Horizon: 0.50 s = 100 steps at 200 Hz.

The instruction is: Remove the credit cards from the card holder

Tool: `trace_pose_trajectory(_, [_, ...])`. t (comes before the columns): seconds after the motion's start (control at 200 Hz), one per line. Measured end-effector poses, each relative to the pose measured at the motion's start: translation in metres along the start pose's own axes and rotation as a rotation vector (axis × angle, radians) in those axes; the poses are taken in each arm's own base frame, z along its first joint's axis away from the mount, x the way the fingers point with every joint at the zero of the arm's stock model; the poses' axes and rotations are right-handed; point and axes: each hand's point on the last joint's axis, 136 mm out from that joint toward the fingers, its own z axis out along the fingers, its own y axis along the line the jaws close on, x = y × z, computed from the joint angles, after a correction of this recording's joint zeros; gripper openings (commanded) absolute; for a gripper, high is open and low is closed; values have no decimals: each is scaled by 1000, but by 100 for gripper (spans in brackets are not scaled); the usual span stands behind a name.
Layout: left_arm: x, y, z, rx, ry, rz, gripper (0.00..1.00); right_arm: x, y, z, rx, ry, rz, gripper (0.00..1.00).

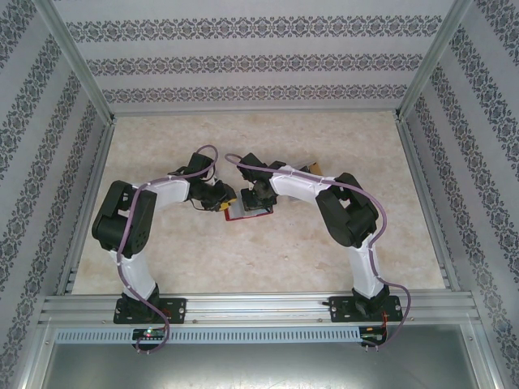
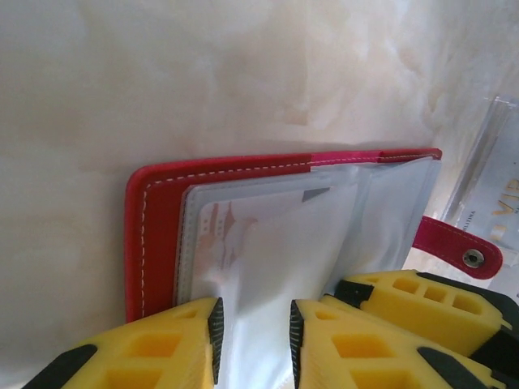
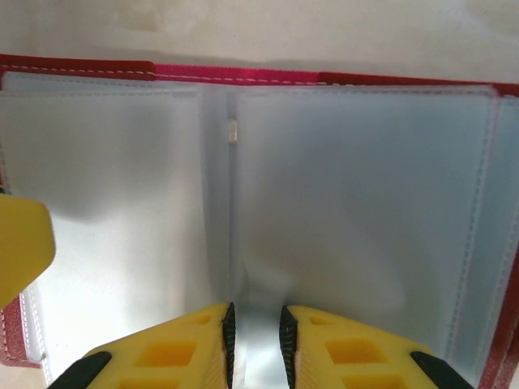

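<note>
- The small flat red card holder [image 1: 248,213] with frosted clear plastic sleeves lies opened out flat on the cream marble-patterned bench [image 1: 162,243]. It sits about mid-bench, directly between the two arms.
- From above, its long axis runs roughly left to right, and the inner sleeves face up.
- In the right wrist view the stitched red edge [image 3: 243,74] runs across the top of the frame. The centre fold [image 3: 231,203] runs straight away from the camera, with one sleeve panel on each side.
- In the left wrist view the holder's rounded red corner [image 2: 150,235] is on the left. Its little red snap tab [image 2: 458,247] sticks out on the right.
- A pale credit card with red print [image 2: 231,235] sits inside a sleeve, and its long side runs across the holder's length.
- The left claw [image 2: 255,324] has its yellow fingers partly closed, and the gap from pad to pad is empty.
- The right claw [image 3: 256,324] is nearly closed. Its narrow gap is empty, over the sleeve plastic near the centre fold.
</note>
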Motion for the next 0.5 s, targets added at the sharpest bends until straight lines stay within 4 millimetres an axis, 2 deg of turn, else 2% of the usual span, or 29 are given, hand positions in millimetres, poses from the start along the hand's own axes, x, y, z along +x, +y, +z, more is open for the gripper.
trace_pose_trajectory(0.275, [0, -2, -1, 2, 5, 3, 30, -1, 1, 0, -10, -2, 2, 27])
trace_pose_trajectory(0.395, [4, -5, 0, 17, 25, 6, 25, -1, 3, -2, -45, -1, 12, 30])
trace_pose_trajectory(0.5, [7, -11, 1, 40, 40, 17, 25, -2, 4, -7, -84, -4, 27, 35])
